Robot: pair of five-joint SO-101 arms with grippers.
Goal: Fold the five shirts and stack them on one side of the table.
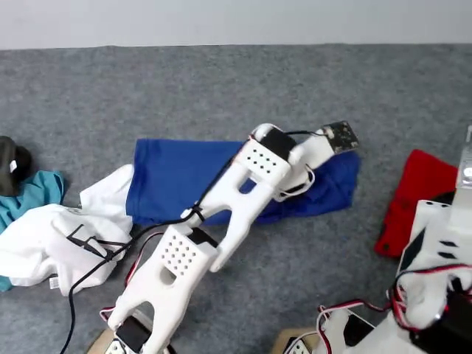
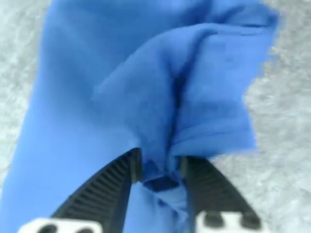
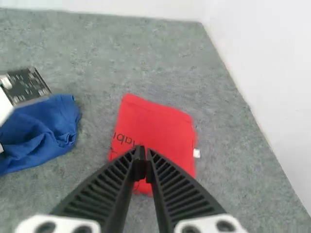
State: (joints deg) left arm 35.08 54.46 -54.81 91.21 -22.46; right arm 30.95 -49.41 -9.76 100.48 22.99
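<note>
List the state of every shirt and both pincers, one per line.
blue shirt: spread flat on the table, one end bunched up and being let go
red shirt: folded, lying flat
white shirt: crumpled, not folded
teal shirt: crumpled, partly under the white shirt
left pincer: opening around the blue shirt's bunched end
right pincer: shut, holding nothing

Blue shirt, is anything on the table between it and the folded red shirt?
Nothing visible lies between them: bare grey table separates the blue shirt, between the left gripper's opening fingers, from the red shirt. The right gripper, fingers shut, points toward the red shirt.
</note>
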